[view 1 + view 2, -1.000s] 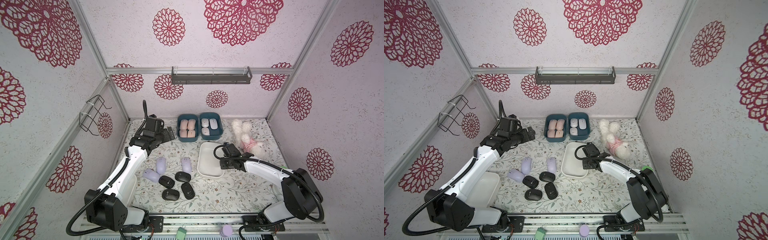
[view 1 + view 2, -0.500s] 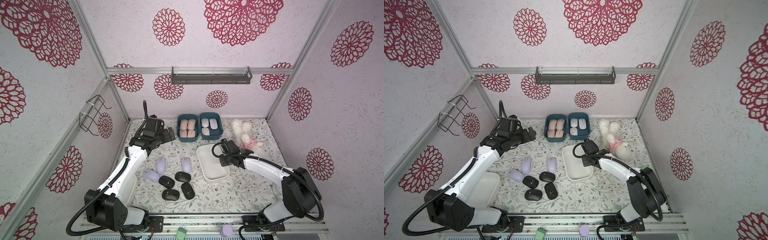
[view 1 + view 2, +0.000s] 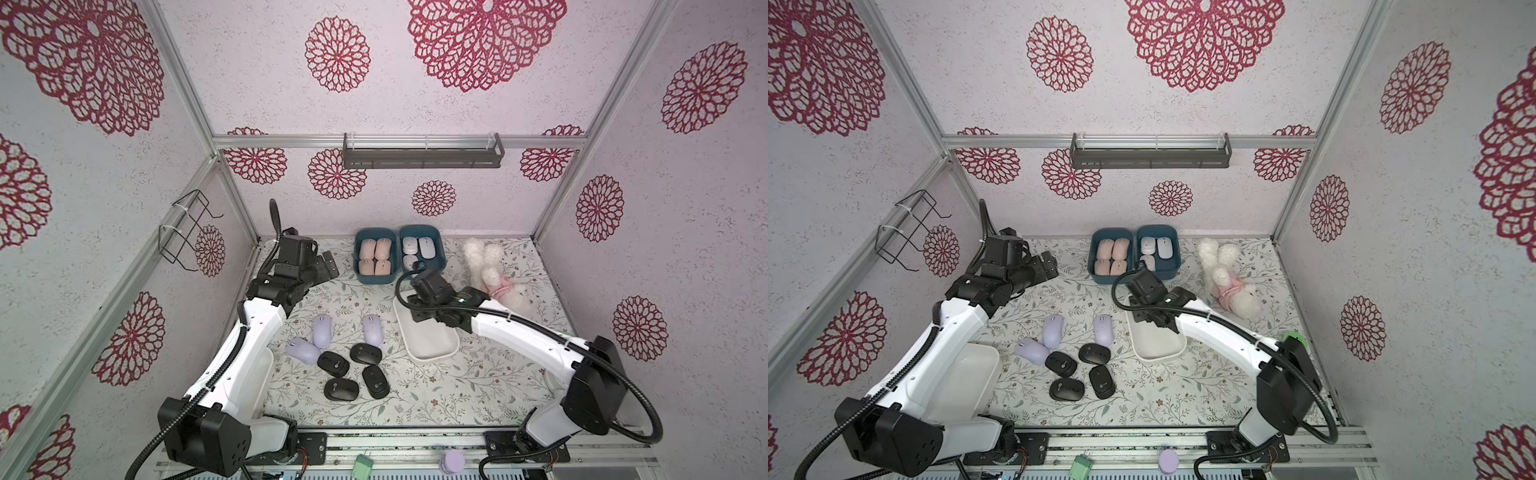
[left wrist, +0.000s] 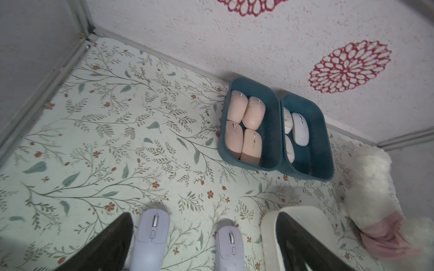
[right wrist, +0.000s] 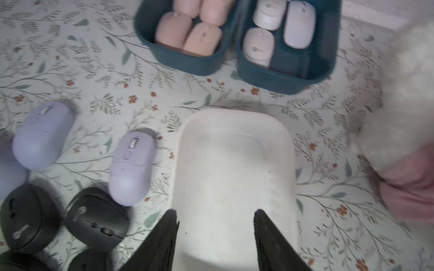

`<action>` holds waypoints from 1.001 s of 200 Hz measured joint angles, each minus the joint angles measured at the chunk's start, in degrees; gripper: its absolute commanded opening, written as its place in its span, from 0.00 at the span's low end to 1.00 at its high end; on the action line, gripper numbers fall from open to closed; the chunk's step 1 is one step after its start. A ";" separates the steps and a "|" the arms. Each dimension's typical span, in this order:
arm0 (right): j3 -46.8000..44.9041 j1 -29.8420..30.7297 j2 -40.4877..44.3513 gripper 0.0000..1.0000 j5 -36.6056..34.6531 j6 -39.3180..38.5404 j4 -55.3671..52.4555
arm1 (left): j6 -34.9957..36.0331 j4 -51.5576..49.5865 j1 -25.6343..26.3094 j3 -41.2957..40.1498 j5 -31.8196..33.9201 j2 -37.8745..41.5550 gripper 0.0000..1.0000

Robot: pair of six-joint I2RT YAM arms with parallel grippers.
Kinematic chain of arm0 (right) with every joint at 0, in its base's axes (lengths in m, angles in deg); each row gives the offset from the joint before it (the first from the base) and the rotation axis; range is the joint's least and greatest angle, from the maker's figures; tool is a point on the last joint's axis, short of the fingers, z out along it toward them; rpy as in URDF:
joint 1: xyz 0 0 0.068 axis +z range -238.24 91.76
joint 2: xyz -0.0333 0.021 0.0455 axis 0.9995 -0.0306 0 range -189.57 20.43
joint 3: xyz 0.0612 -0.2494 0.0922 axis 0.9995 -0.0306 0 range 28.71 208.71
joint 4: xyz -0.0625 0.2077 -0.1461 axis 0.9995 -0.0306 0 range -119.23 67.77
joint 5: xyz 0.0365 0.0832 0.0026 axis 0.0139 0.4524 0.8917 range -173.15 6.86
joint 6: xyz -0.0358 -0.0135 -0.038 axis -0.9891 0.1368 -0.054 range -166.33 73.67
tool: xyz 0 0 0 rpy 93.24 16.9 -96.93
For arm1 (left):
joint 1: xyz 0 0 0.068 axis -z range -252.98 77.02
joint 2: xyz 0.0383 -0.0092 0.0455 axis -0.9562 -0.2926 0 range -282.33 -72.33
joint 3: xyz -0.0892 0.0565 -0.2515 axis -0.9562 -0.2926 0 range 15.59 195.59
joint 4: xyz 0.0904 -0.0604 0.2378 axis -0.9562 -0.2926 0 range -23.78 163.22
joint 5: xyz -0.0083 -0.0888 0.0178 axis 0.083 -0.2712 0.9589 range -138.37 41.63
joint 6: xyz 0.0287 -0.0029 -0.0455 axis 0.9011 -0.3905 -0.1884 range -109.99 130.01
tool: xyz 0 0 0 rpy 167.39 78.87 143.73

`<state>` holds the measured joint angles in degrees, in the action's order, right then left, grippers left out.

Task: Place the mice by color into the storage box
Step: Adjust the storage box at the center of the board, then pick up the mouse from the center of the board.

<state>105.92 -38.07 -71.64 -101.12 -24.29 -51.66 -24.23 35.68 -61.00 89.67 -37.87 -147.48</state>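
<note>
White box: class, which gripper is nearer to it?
Right. The right gripper hangs over the white box's back end; the left gripper sits apart, near the table's back-left corner.

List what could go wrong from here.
1. The right gripper, jaws part open, hangs well above the empty white plastic tray; coming back down could push it into the nearby lilac oval mouse.
2. The four black oval mice lie bunched together; gripping one may push its neighbours.

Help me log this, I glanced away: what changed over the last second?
The right arm turned the white tray, swinging its near end rightward, then opened its jaws and let go. The left arm moved a little left and up; all the mice, the blue boxes and the plush toy stayed put.
</note>
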 measured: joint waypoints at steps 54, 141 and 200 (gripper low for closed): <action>13.09 5.55 -19.34 0.70 4.59 0.44 0.61 | -3.76 0.59 -10.38 -1.51 -2.10 0.44 0.97; 21.38 5.22 -33.64 0.74 7.67 5.01 -0.46 | -6.75 3.15 -13.25 -2.82 -11.43 0.44 0.97; 20.63 5.22 -34.58 0.56 7.80 7.17 0.96 | -7.50 3.87 -13.64 -2.84 -13.40 0.44 0.97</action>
<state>126.55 -32.85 -106.22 -93.32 -17.12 -50.70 -31.73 39.55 -74.63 86.83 -51.26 -147.04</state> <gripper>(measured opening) 0.595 0.967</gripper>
